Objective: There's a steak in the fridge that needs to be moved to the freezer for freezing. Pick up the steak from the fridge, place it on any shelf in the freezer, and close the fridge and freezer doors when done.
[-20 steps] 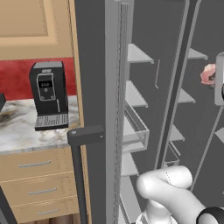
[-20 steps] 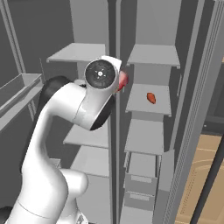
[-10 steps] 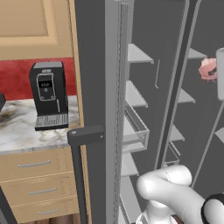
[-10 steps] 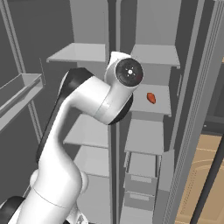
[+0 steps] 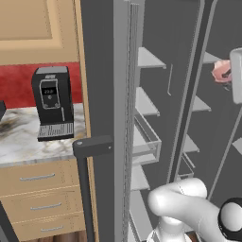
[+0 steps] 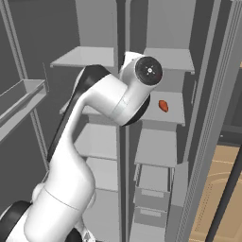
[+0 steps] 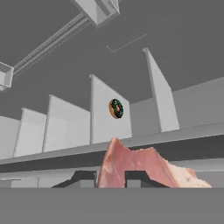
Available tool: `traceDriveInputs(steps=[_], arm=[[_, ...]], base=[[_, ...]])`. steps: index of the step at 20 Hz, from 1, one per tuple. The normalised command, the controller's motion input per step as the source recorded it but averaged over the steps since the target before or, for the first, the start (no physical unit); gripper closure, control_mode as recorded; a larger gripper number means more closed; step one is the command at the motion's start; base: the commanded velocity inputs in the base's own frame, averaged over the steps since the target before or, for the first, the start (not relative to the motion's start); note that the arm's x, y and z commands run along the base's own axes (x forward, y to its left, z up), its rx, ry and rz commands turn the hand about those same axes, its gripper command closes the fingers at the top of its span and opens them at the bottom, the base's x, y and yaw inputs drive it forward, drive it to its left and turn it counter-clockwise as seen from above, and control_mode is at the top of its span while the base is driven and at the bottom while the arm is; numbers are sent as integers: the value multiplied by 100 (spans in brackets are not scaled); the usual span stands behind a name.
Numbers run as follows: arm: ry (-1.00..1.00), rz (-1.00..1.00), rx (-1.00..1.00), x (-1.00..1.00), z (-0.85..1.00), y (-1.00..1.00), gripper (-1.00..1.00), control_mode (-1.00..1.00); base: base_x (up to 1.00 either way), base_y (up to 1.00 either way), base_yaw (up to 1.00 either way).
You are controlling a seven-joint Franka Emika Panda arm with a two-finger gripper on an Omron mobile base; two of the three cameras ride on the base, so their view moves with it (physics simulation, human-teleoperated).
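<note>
Left base view: the claw (image 5: 230, 74) sits at the right edge, high up, in front of the open grey unit's shelves (image 5: 147, 59). The steak (image 5: 220, 71) sticks out from its left side, clear of any shelf. A coffee machine (image 5: 52, 104) stands on the counter (image 5: 28, 137) far to the claw's left, beyond the open door (image 5: 101, 118) and its dark handle (image 5: 90, 156).

Right base view: the arm (image 6: 94, 142) bends in front of the divider between the two compartments. A small reddish-brown item (image 6: 163, 106) lies on a shelf (image 6: 165, 111) just right of the arm's upper joint.

Hand view: the fingertips (image 7: 84, 178) are clamped on the steak, which rises between them. Beyond it, ahead of the claw, a doughnut (image 7: 116, 108) rests on a pale shelf panel (image 7: 107, 113).
</note>
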Motion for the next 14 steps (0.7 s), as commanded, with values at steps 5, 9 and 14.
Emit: traceDriveInputs(steps=[5, 9, 14], arm=[[0, 0, 0, 43, 0, -3, 100, -100], [0, 0, 0, 51, 0, -9, 100, -100], [0, 11, 4, 48, 0, -47, 100, -100]], base=[[0, 0, 0], [0, 0, 0], [0, 0, 0]])
